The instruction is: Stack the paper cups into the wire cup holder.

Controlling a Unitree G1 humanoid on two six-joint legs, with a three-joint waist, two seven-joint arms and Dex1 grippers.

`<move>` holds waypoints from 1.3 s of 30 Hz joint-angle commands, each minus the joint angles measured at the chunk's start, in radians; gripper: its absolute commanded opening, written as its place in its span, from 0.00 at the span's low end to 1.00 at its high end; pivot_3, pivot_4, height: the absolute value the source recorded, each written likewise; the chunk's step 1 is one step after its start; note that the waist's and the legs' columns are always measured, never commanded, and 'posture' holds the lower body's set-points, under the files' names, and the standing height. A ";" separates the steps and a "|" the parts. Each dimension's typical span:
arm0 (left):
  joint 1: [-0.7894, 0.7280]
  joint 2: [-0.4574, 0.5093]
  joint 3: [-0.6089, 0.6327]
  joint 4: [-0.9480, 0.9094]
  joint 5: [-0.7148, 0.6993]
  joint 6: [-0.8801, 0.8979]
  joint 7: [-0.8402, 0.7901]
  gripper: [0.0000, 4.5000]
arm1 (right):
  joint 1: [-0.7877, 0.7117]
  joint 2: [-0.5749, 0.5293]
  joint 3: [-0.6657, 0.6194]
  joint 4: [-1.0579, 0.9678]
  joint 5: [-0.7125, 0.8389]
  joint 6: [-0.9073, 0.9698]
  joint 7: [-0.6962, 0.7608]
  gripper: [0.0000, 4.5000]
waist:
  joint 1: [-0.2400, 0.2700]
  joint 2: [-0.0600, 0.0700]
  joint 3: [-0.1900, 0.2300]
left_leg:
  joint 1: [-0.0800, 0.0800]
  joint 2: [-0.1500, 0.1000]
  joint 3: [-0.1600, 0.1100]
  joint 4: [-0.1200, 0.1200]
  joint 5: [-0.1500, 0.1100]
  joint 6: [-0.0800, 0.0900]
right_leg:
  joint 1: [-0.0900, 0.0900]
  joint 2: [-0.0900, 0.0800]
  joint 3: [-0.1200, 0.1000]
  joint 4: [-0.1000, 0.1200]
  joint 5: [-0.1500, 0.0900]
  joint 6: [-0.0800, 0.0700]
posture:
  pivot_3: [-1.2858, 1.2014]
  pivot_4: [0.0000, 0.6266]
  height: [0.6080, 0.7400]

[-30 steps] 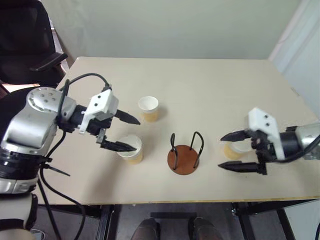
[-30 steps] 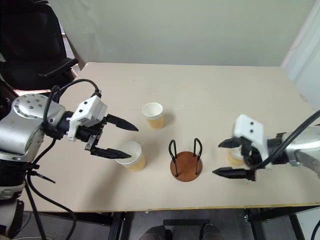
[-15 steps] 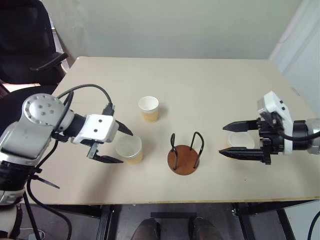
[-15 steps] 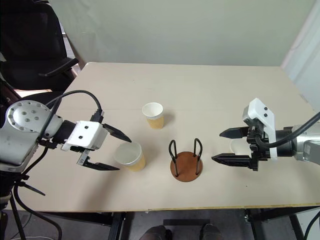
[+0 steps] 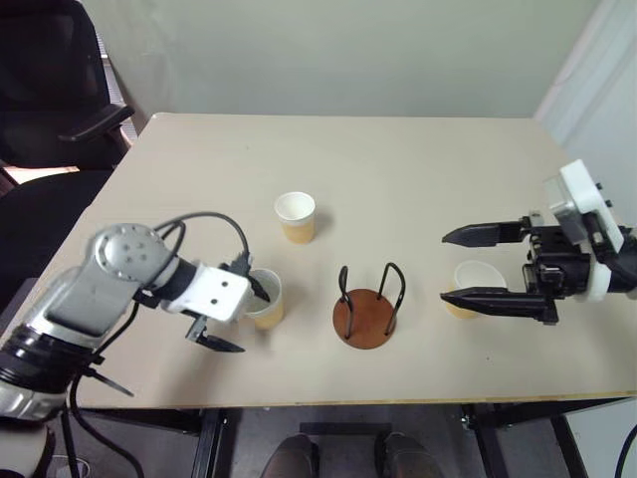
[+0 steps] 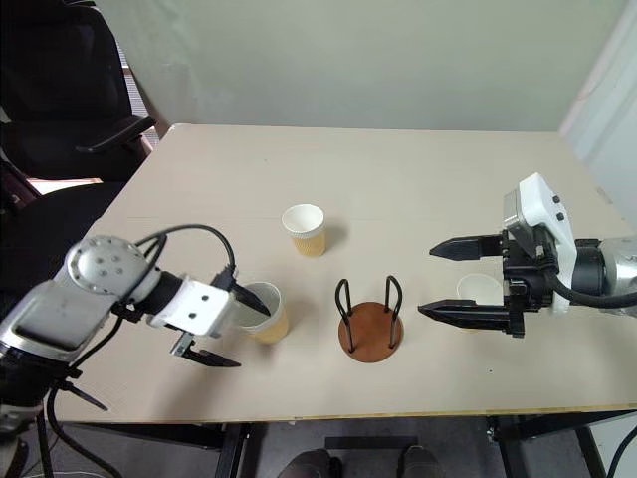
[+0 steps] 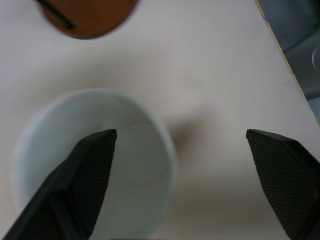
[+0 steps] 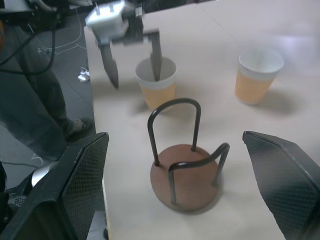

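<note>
The wire cup holder [image 5: 369, 308] is seen standing upright and empty on the table [image 5: 418, 189], near its front edge. Three paper cups are placed around the holder, all upright on the table. The nearest cup [image 5: 265, 297] is just to the holder's left; the second cup [image 5: 296, 216] is set behind and to the left of the holder; the third cup [image 5: 475, 286] is to the holder's right. The left gripper [image 5: 237, 317] is lowered at the nearest cup with its fingers spread: one finger [image 7: 85, 185] is dipped inside the cup's mouth and the other is outside the wall, on the side away from the holder. The right gripper [image 5: 476, 266] is held level to the right of the holder, above the third cup, with its fingers wide apart and nothing between them
</note>
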 commanded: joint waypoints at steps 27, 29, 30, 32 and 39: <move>-0.628 -0.039 -0.109 0.109 -0.504 0.325 -0.068 0.01 | 0.200 -0.110 -0.169 0.037 -0.080 -0.174 0.196 1.00 | 0.015 0.002 -0.001 | -0.002 -0.002 -0.001 0.001 -0.002 0.001 | 0.002 -0.003 -0.002 -0.001 0.000 0.000 | 0.52 0.24 1.00; -0.729 -0.086 -0.170 0.160 -0.527 0.317 -0.068 0.01 | 0.254 -0.099 -0.211 0.018 -0.089 -0.188 0.207 1.00 | 0.014 0.003 -0.001 | -0.001 -0.004 0.002 0.001 -0.003 0.002 | 0.002 -0.005 0.000 -0.001 0.000 0.003 | 0.52 0.24 1.00; -0.771 -0.108 -0.200 0.185 -0.537 0.306 -0.068 0.01 | 0.273 -0.094 -0.228 0.008 -0.088 -0.191 0.208 1.00 | 0.013 0.003 -0.001 | -0.001 -0.004 0.002 0.001 -0.003 0.002 | 0.002 -0.005 0.000 -0.002 0.000 0.004 | 0.52 0.24 1.00; -0.826 -0.129 -0.252 0.221 -0.558 0.280 -0.068 0.01 | 0.288 -0.090 -0.251 -0.007 -0.077 -0.190 0.196 1.00 | 0.013 0.003 -0.001 | -0.001 -0.003 0.003 0.001 -0.003 0.002 | 0.002 -0.005 0.000 -0.002 0.001 0.005 | 0.52 0.24 1.00; -0.929 -0.281 -0.481 0.383 -0.541 0.088 -0.068 0.01 | 0.309 -0.100 -0.382 -0.083 0.011 -0.110 0.110 1.00 | 0.011 0.002 0.000 | -0.001 -0.003 0.003 0.001 -0.003 0.002 | 0.003 -0.004 0.000 -0.003 0.001 0.009 | 0.52 0.24 1.00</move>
